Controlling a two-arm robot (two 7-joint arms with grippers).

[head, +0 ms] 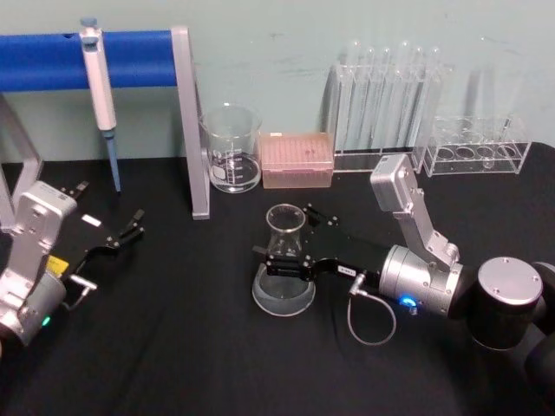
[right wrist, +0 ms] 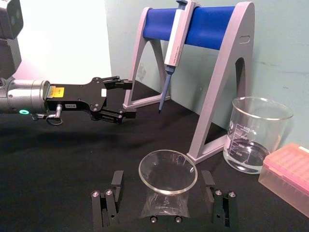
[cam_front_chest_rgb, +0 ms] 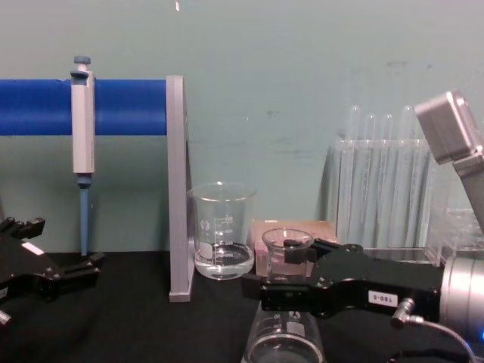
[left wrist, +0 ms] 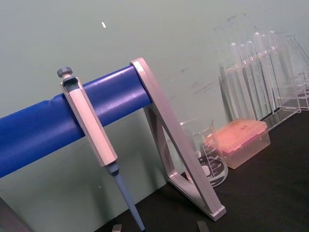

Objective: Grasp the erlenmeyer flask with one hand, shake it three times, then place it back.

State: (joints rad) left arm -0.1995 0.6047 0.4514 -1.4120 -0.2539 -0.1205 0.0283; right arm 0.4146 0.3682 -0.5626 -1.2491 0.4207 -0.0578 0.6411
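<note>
The erlenmeyer flask (head: 284,293) stands upright on the black table, near the middle, with a little clear liquid in its wide base. My right gripper (head: 284,232) reaches in from the right and is open, one finger on each side of the flask's neck. In the right wrist view the fingers (right wrist: 108,198) stand clear of the flask's rim (right wrist: 167,171) on both sides. The chest view shows the same gripper (cam_front_chest_rgb: 268,265) around the flask's neck. My left gripper (head: 130,230) rests open at the table's left, away from the flask.
A blue-barred stand (head: 189,121) holding a pipette (head: 100,95) sits at the back left. Behind the flask are a glass beaker (head: 231,147) and a pink tip box (head: 297,160). Test tube racks (head: 386,104) line the back right.
</note>
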